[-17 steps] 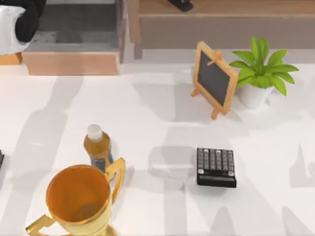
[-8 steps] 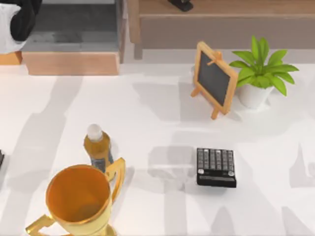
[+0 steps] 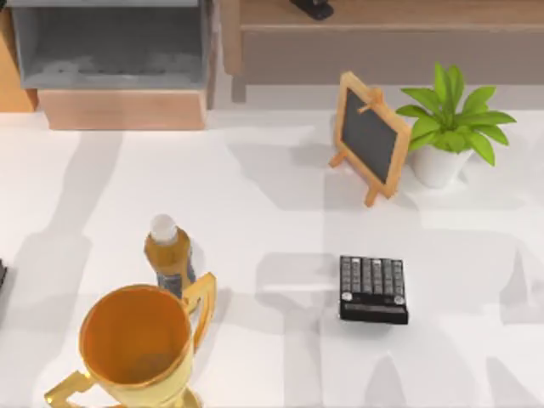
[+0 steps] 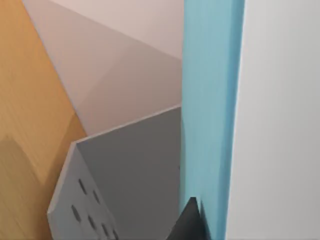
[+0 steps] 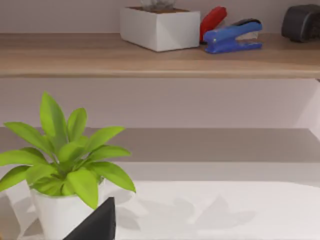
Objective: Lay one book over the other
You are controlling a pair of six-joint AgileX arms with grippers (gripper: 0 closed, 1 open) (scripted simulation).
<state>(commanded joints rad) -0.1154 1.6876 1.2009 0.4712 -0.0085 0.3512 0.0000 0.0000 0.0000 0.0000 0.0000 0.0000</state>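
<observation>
The books are out of view in the top view. In the left wrist view, a tall light-blue slab (image 4: 210, 100) with a white face (image 4: 280, 120) beside it stands right against the dark tip of my left gripper (image 4: 191, 224). I cannot tell whether this slab is a book or whether it is held. A dark tip of my right gripper (image 5: 97, 222) shows in the right wrist view, close to the potted plant (image 5: 65, 170).
On the white table (image 3: 272, 204) stand a gold trophy (image 3: 136, 340), an amber bottle (image 3: 167, 251), a black calculator (image 3: 372, 289), a small chalkboard easel (image 3: 368, 136) and the potted plant (image 3: 449, 127). A grey cabinet (image 3: 115, 51) and wooden shelf (image 3: 382, 34) line the back.
The black and white left arm at the top view's upper left corner has drawn back out of the picture. Nothing on the table has moved.
</observation>
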